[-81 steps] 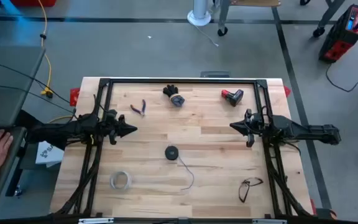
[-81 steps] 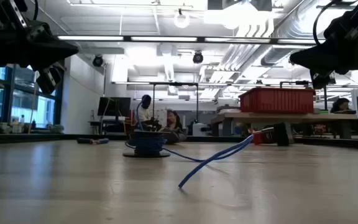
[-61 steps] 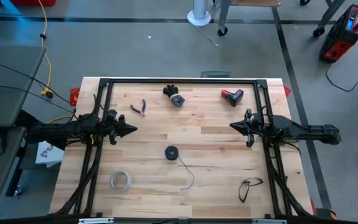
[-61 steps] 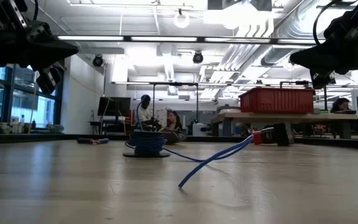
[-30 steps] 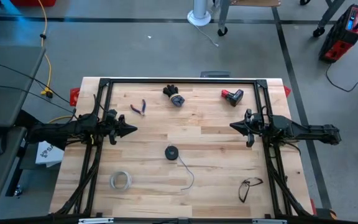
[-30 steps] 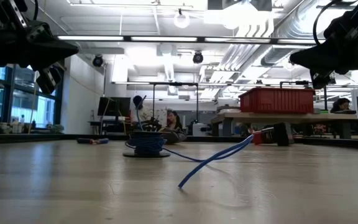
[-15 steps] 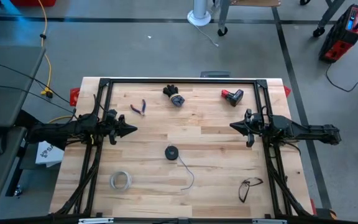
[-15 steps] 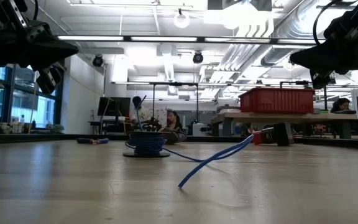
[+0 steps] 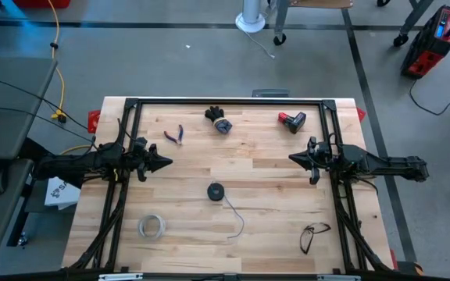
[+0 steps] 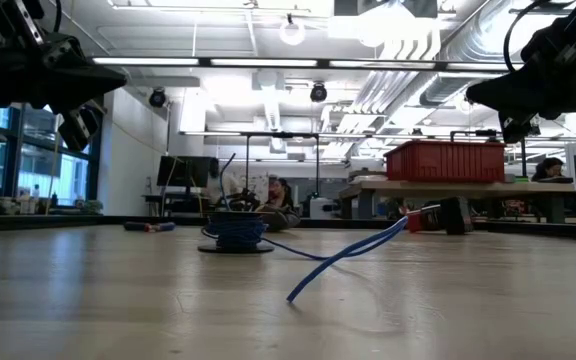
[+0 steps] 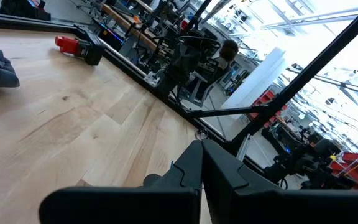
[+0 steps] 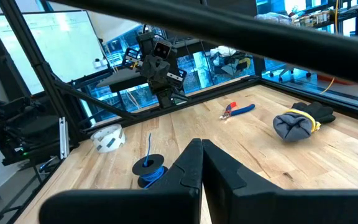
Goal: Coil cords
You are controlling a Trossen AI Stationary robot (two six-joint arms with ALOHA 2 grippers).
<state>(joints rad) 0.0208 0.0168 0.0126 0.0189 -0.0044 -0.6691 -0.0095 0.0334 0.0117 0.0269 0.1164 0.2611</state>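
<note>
honestly, nothing is started: my left gripper (image 9: 165,163) and right gripper (image 9: 294,159) both hang above the table (image 9: 272,226), well apart, fingers pressed together and holding nothing. the spool (image 9: 216,191) sits near the middle between them, its thin wire (image 9: 237,219) trailing off in a loose curve toward the front edge.

my worry is the wire itself: it is so fine that closing on it could miss or pinch it flat, and any tug would likely drag the light spool across the wood instead of winding. the tape ring (image 9: 151,226) and glasses (image 9: 313,235) sit well clear.

from above, the wire's free end is hard to make out.
</note>
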